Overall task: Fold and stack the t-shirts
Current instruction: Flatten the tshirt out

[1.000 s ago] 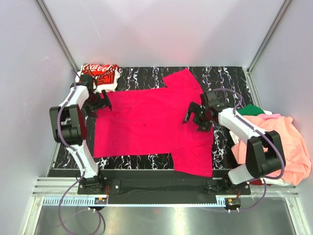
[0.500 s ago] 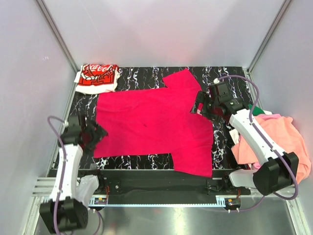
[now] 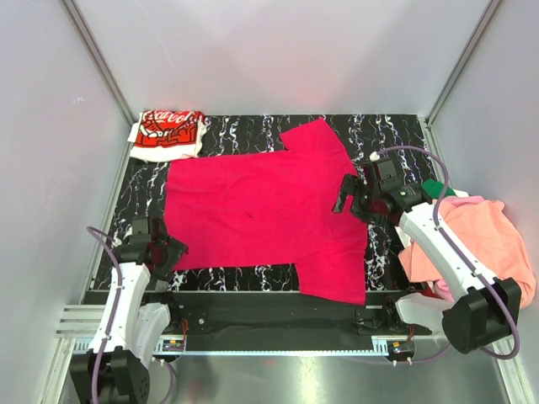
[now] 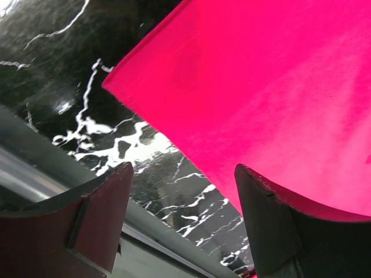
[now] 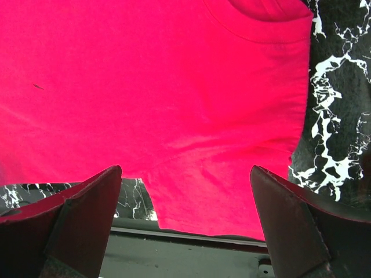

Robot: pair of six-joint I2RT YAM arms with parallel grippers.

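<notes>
Top external: crimson-pink t-shirt [image 3: 261, 215] lies spread flat on marble table [image 3: 396, 135]. Your left gripper [image 3: 171, 252] is at shirt's near-left corner, fingers wide apart, nothing held. Your right gripper [image 3: 345, 195] hovers by collar edge, likewise spread and empty. White logo tee [image 3: 168, 135] sits folded at far-left corner. Salmon-orange pile [image 3: 488, 244] lies off right edge.

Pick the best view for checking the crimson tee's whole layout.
Top external: the whole crimson tee lies spread on the table, both sleeves visible. Left wrist shows only one corner of its hem; right wrist shows the collar area and one sleeve, not the full outline.
</notes>
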